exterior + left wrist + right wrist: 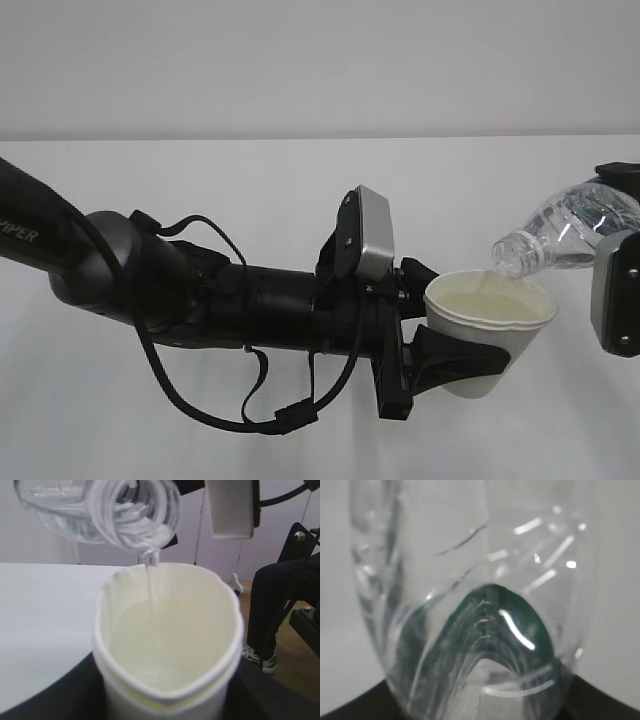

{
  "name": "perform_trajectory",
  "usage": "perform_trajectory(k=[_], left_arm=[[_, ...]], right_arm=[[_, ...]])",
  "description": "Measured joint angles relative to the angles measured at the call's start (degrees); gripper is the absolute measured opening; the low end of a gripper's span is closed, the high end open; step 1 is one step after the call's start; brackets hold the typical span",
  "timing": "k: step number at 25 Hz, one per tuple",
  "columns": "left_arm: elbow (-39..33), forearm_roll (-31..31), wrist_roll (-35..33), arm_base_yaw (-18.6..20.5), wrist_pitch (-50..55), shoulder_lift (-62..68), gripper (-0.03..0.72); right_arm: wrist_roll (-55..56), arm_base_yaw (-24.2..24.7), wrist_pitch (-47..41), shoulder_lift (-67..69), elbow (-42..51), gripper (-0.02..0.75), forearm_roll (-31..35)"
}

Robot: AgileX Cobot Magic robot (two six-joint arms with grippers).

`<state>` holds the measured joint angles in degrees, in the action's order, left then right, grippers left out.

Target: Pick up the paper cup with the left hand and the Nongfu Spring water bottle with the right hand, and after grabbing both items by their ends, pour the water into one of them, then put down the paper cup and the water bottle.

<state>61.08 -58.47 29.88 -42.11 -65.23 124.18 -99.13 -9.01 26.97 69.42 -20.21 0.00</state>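
From the exterior view, the left hand [440, 345] reaches in from the left and clasps the paper cup [490, 325] around its lower wall, holding it clear above the white worktop [300, 200]. The cup leans a little to the right, its rim squeezed into a slight point. The right hand [615, 290] sits at the right edge and holds the Nongfu Spring water bottle [570, 235] by its base end. The bottle's long axis runs from upper right down to lower left, so its open neck hangs just over the cup's far rim. How wide the left hand stands cannot be read beyond its being closed on its object; the right hand stands more than half open, closed on its own.

In the left wrist view, the bottle [110, 512] mouth is directly above the cup [170, 640], and a thin stream of the water [150, 580] falls inside the rim near the back wall. Liquid already fills much of the cup. The pour looks under way; the neck staying over the opening is what matters next.

The right wrist view is filled by the bottle [470, 605], its green label showing through the clear wall, seated in the dark grip at the bottom edge.
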Motion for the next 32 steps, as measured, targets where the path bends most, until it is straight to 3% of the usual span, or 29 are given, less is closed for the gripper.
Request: perform_trajectory(k=[32], left_arm=[[0.5, 4.2, 0.0, 0.0, 0.1, 0.0, 0.416]], right_arm=[[29.5, 0.0, 4.5, 0.0, 0.0, 0.361, 0.9]])
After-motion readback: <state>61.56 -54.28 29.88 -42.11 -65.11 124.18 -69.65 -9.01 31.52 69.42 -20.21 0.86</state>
